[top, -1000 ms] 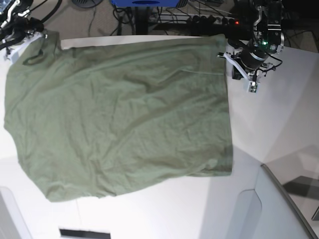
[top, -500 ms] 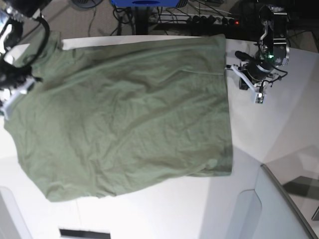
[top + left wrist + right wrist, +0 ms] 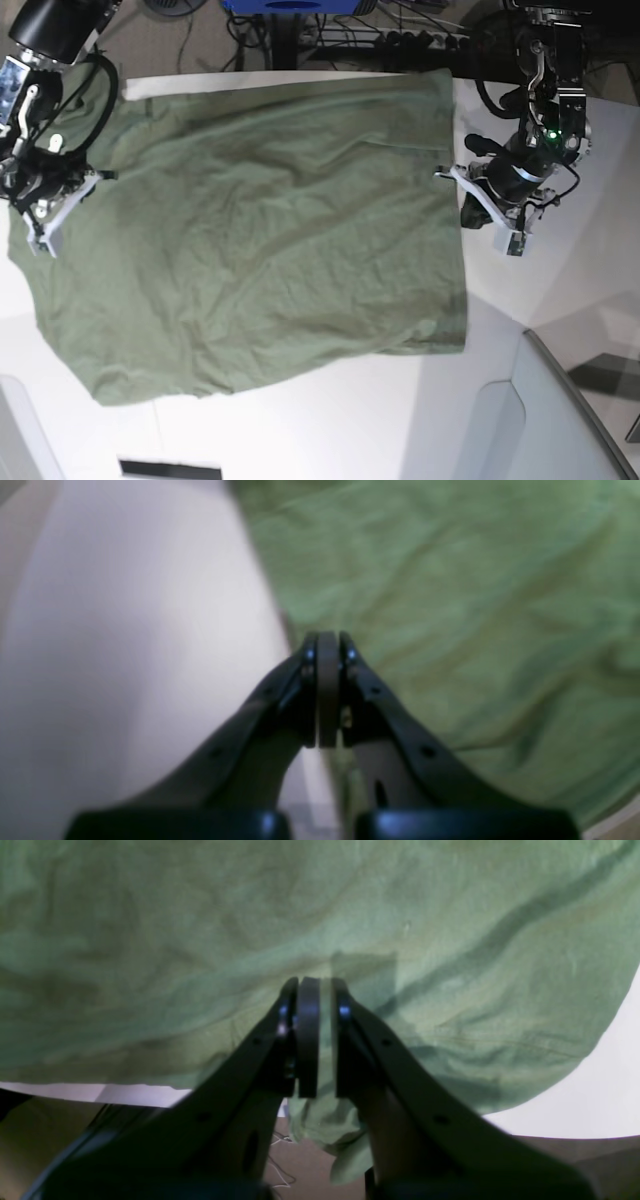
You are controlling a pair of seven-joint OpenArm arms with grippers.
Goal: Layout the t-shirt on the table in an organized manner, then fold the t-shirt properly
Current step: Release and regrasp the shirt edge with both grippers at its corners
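I see the t-shirt (image 3: 250, 235) spread flat across the table (image 3: 560, 270), its far-left edge cut off by my right arm. Left gripper (image 3: 327, 690) has its fingers pressed together, empty, over the shirt's right edge. Right gripper (image 3: 317, 1035) shows a slim gap; whether cloth is pinched I cannot tell. Left wrist view is blurry.

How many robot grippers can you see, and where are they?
2. The left gripper is over the white table beside the t-shirt, at the base view's right. The right gripper is over the shirt's edge at that view's left. None look hidden.
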